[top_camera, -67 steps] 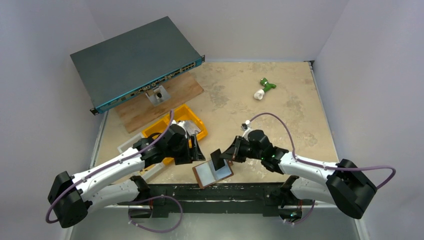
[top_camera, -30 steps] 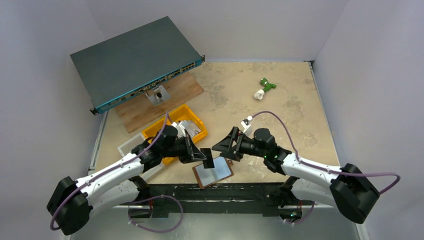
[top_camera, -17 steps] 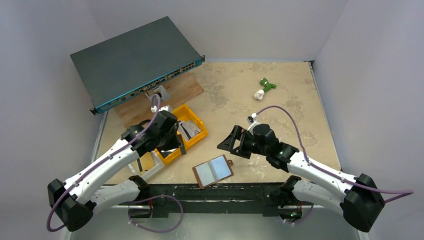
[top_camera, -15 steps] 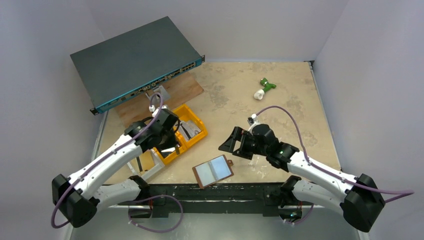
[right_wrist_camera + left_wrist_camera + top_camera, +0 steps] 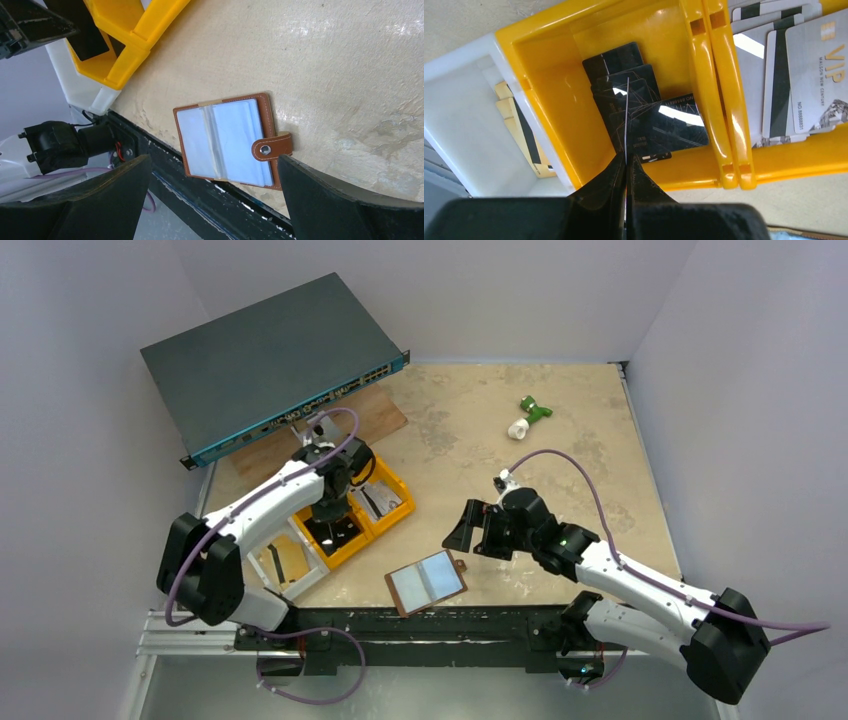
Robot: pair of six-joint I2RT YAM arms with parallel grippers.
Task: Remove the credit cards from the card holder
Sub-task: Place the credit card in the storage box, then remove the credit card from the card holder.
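Note:
The brown leather card holder (image 5: 427, 581) lies open near the table's front edge, with pale blue sleeves showing and its snap tab (image 5: 272, 146) on the right. My right gripper (image 5: 462, 528) hovers up and to the right of it, jaws wide open and empty; in the right wrist view the card holder (image 5: 225, 142) sits between and beyond the two fingers. My left gripper (image 5: 626, 159) is shut on a thin credit card (image 5: 626, 117) seen edge-on. It hangs over the yellow bin's (image 5: 549, 100) compartment of black cards (image 5: 659, 125).
The yellow bin (image 5: 395, 515) also holds silver VIP cards (image 5: 804, 75). A white tray (image 5: 459, 130) with tan cards adjoins it. A network switch (image 5: 260, 360) rests on a wooden board (image 5: 370, 420) at back left. A green and white object (image 5: 527, 418) lies far back.
My left arm carried the dark card from above the card holder back to the yellow bin. My right gripper let go of it, opened wide and drew away to the right.

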